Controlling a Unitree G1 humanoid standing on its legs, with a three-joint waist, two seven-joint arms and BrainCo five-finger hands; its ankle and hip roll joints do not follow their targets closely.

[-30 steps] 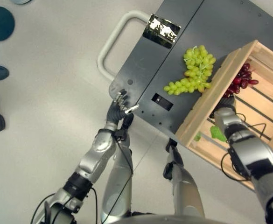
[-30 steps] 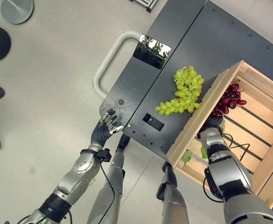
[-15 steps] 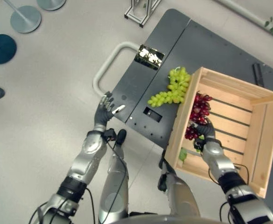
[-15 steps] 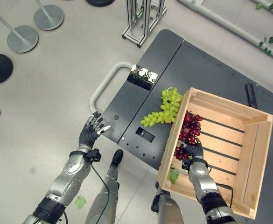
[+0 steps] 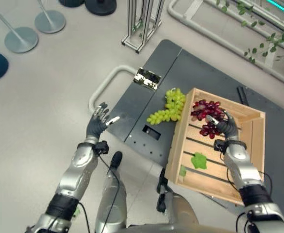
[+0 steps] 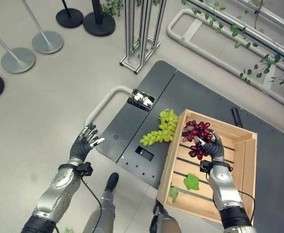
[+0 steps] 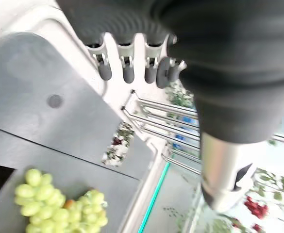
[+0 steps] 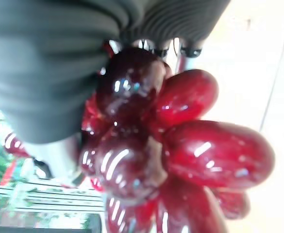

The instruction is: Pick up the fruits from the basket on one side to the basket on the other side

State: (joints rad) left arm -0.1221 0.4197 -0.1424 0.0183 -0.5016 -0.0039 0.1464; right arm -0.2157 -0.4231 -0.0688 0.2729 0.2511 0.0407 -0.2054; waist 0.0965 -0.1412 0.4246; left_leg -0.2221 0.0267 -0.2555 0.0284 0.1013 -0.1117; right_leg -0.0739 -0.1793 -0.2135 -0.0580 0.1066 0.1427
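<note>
red grapes (image 6: 196,137) hang over the wooden crate (image 6: 248,160), centre right of frame, right hand (image 6: 212,148) fingers curled on them. green grapes (image 6: 159,132) rest on the dark worktop (image 6: 132,128) beside the crate. left hand (image 6: 81,146) at centre left, fingers spread, holding nothing.

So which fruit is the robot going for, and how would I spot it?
Find the wooden crate on the dark cart. Above it hangs a bunch of red grapes, held in the right hand. The green grapes lie outside the crate, on the cart.
</note>
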